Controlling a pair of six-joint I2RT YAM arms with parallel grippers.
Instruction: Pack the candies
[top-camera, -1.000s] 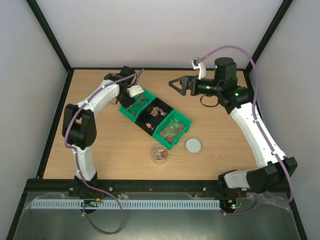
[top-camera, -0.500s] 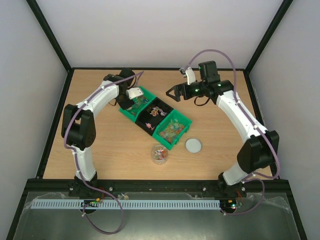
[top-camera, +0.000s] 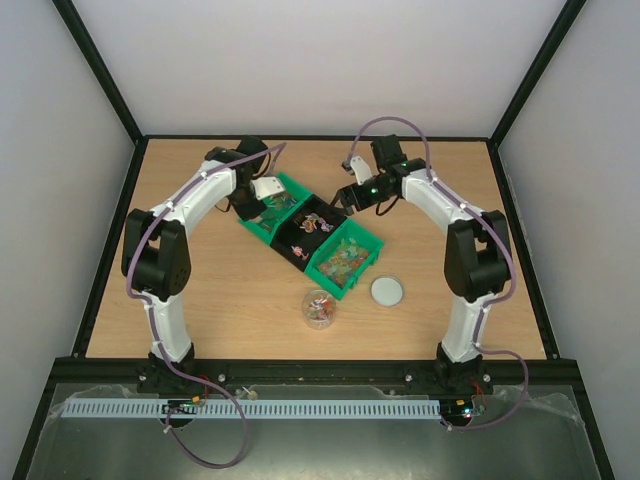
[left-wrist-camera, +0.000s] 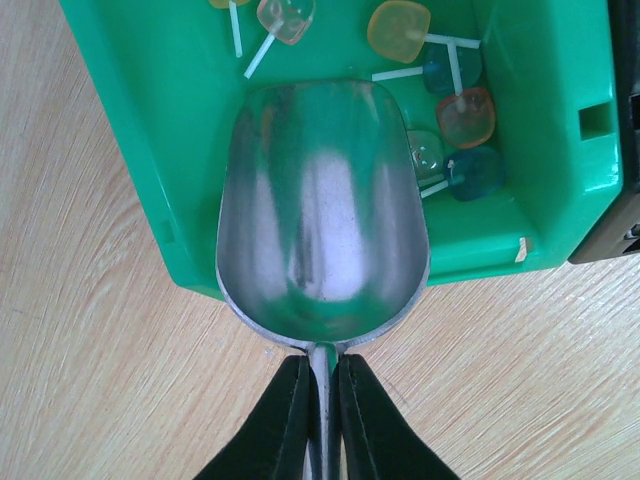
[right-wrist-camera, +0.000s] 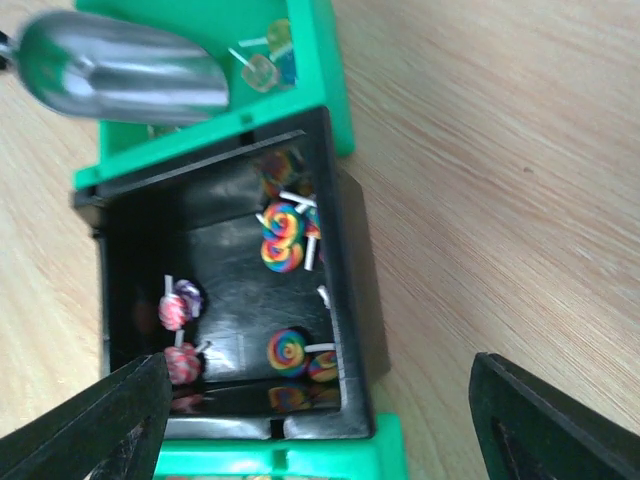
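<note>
Table (top-camera: 200, 290): A wooden surface is shown, with 3 bins set edge to edge in a diagonal row.
Far green bin (left-wrist-camera: 120, 110): It is placed at the far end of the row, on the left arm's side.
Black bin (right-wrist-camera: 355, 270): It is set in the middle of the row, touching both green bins.
Near green bin (top-camera: 367, 266): It is set at the near end of the row, on the right arm's side, and its floor is covered by a dense layer of sweets.
Candies (right-wrist-camera: 282, 240): They are spread over all 3 bins. Swirled and pink ones on white sticks are seen in the black bin. Amber, red and teal ones on sticks are seen in the far green bin.
Jar (top-camera: 319, 308): A clear jar is stood upright on the table, near the near green bin but apart from it, with mixed candies inside.
Lid (top-camera: 387, 291): A round pale lid is laid flat on the table, beside the jar and apart from it.
Scoop (left-wrist-camera: 322, 210): A metal scoop is held across the near wall of the far green bin, its mouth over the bin floor. Contact with the bin cannot be told.
Left gripper (left-wrist-camera: 320, 365): The 2 fingers are clamped on the thin handle of the scoop.
Right gripper (right-wrist-camera: 320, 365): The 2 fingers are spread wide apart above the black bin, which is seen between them.
</note>
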